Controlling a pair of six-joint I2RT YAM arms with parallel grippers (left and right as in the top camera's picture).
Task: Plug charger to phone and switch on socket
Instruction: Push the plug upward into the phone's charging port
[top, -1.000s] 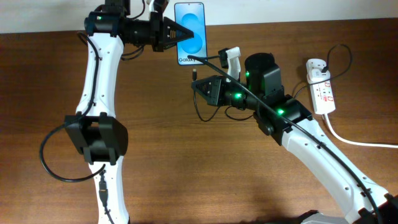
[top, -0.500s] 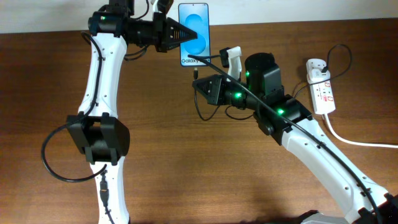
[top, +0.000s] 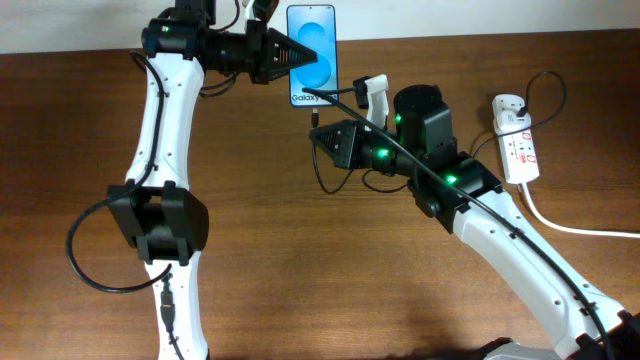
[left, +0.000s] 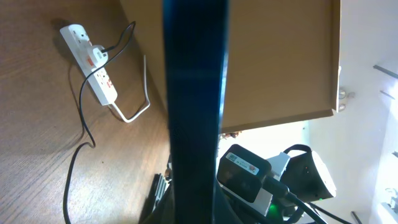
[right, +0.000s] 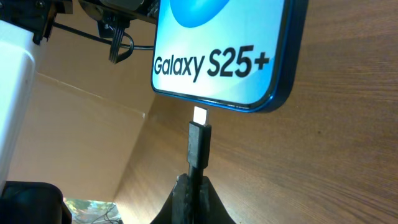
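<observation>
Left gripper (top: 292, 56): closed on the phone (top: 320, 30), clamping it from the left side at the far edge of the table (top: 300, 250). The screen faces the near side and the "Galaxy" lettering is at the lower end. In the left wrist view the phone shows edge-on.

Right gripper (top: 318, 138): closed on the charger (right: 199, 140), pinching the cable just behind the plug tip. In the right wrist view the tip stands just below the middle of the phone's bottom edge, apart from it and not inserted.

Socket (top: 518, 145): lies on the table well to the right, with the black cable entering its far end and a white cord (top: 570, 225) trailing right. The switch positions cannot be read.
</observation>
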